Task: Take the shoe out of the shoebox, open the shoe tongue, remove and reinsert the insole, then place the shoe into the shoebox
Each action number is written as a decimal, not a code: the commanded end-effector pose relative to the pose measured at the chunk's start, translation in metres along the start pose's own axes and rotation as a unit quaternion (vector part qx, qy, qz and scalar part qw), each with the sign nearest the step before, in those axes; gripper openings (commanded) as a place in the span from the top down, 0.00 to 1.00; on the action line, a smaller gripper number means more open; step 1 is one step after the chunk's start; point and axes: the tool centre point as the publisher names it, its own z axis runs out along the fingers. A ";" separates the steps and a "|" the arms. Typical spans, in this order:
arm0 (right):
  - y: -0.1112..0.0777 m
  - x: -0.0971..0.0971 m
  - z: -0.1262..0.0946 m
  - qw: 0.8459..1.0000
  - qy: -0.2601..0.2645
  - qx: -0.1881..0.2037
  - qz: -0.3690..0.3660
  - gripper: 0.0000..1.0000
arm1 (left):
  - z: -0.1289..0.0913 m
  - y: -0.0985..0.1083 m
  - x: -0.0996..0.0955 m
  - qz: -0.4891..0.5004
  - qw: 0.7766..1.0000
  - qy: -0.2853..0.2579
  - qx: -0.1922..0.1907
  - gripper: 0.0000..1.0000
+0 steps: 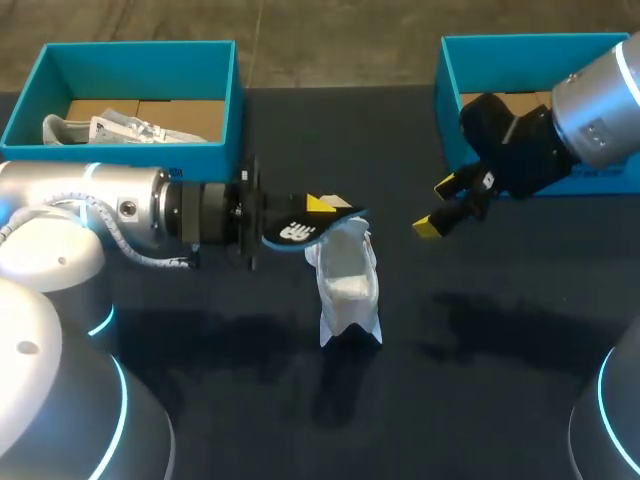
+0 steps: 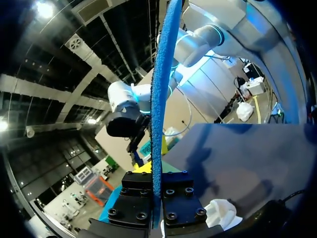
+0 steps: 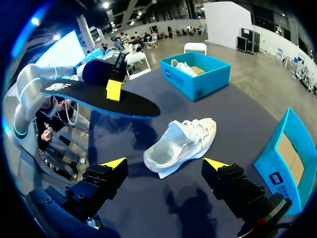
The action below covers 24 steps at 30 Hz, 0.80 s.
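Left arm [image 1: 100, 212] stretches over the tabletop [image 1: 480, 400], left hand [image 1: 318, 208] clenched on the dark insole [image 1: 295, 233]. At the far corners, left shoebox [image 1: 225, 100] holds a second shoe [image 1: 100, 128]; right shoebox [image 1: 448, 90] stands beside the released right hand [image 1: 437, 207]. White shoe [image 1: 348, 285] lies mid-tabletop.

Even overhead light; soft, faint shadows across the dark table [image 1: 480, 420]

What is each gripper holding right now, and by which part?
Left gripper pinches the insole between both fingers, near its mid-length. Right gripper is open and holds nothing.
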 end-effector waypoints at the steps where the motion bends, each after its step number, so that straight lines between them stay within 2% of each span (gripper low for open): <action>1: 0.001 0.000 0.002 1.000 -0.001 0.001 0.001 0.00 | 0.004 -0.001 0.007 -0.006 1.000 0.004 -0.001 1.00; 2: 0.001 0.000 0.002 1.000 -0.001 0.001 0.001 0.00 | 0.005 -0.001 0.009 -0.006 1.000 0.005 -0.001 1.00; 6: -0.012 -0.004 0.013 0.998 -0.054 0.005 -0.040 0.00 | 0.007 0.001 0.019 -0.003 1.000 0.010 -0.004 1.00; 10: -0.027 -0.007 0.020 0.993 -0.090 0.029 -0.069 0.00 | 0.010 0.000 0.022 -0.020 1.000 0.007 0.004 1.00; 14: -0.038 -0.006 0.028 0.991 -0.095 0.027 -0.090 0.00 | 0.013 0.002 0.024 -0.023 1.000 0.005 0.006 1.00; 15: -0.042 -0.007 0.031 0.992 -0.093 0.037 -0.081 0.00 | 0.013 0.004 0.024 -0.025 1.000 0.004 0.008 1.00; 24: -0.042 -0.007 0.031 0.992 -0.093 0.037 -0.081 0.00 | 0.024 0.017 0.023 -0.035 0.999 -0.004 0.007 1.00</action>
